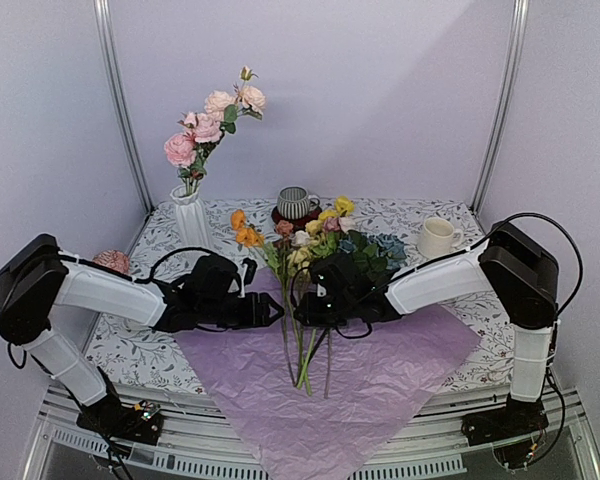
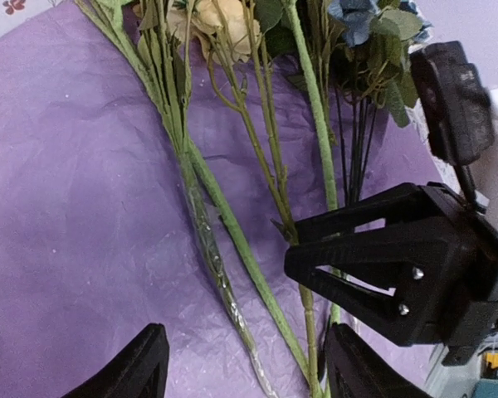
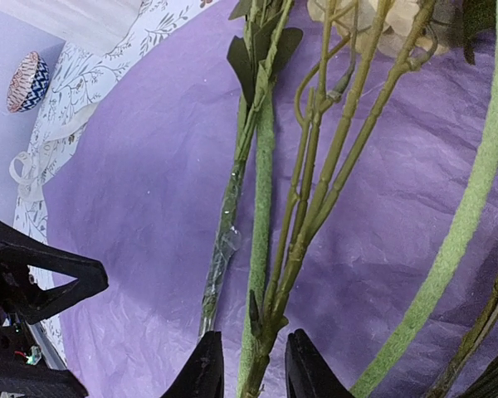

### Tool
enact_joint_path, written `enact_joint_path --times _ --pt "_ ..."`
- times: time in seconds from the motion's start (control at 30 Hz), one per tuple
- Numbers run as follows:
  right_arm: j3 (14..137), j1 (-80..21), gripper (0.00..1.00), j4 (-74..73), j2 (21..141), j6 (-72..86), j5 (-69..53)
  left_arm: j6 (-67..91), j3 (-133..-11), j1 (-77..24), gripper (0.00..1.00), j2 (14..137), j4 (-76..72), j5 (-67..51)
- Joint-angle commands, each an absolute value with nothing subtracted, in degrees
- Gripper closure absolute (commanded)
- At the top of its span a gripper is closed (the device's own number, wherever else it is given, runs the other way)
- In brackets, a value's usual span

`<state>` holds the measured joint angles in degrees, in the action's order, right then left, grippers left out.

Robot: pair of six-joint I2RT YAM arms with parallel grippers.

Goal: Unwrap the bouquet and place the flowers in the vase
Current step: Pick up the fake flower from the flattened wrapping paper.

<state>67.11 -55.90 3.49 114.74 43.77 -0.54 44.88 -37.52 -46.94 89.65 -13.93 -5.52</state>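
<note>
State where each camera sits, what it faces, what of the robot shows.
Top external: above and behind the robot, facing the back wall; left arm, right arm, left gripper, right gripper at the flowers.
Left wrist: on the left arm, looking down at stems on the paper; its own fingers and the right gripper show.
Right wrist: on the right arm, facing the same stems; its fingers straddle one, left gripper lower left.
Wrist views share stems and paper.
</note>
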Motion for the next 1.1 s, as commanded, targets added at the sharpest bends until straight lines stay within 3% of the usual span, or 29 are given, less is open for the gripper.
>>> enact_joint_path --times 0.0,0.23,0.33,0.53,0.83,1.07 --pt "66.98 -55.36 0.73 4.60 114.62 44.51 -0.73 45.45 -40.29 -47.99 0.34 92.49 -10.50 -3.45" --pt "67.51 -54.59 0.72 4.88 116.12 45.66 -1.98 46.19 -43.00 -47.99 0.38 95.81 -8.87 -2.61" --pt "67.29 -54.28 0.75 5.60 116.16 45.89 -2.21 45.80 -46.28 -48.01 0.46 98.51 -5.44 -2.79" --pt "67.26 -53.59 0.80 6.30 115.21 45.70 -5.02 46.32 -47.59 -48.04 0.48 101.12 -5.89 -3.87" --pt "65.09 -53.48 0.80 8.41 114.46 45.69 -4.17 47.54 -56.87 -48.36 0.59 108.18 5.27 -2.32" --pt "61.12 -53.60 0.80 11.12 110.67 46.68 -0.45 49.10 -67.07 -50.87 0.66 113.19 20.89 7.63"
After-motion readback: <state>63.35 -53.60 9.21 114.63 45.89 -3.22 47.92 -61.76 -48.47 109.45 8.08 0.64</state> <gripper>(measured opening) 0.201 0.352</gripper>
